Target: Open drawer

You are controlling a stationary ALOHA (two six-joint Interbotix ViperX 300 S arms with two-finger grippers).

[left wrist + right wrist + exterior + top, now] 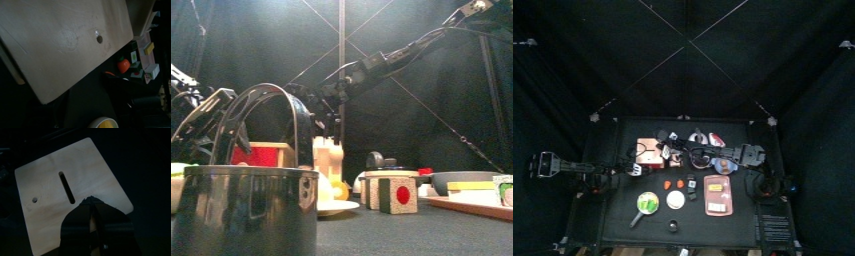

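Both arms are matte black, built of slim tubular links joined by bulkier housings. The right gripper shows two dark, tapered jaws with small screws.

- A pale tan wooden drawer with a flat top panel fills the frame from 9 to 1 o'clock, tilted.
- A small dark round hole sits in that panel.
- A small orange fruit-shaped toy lies at 3 o'clock on the black surface.
- A yellow rounded object is at 6 o'clock.
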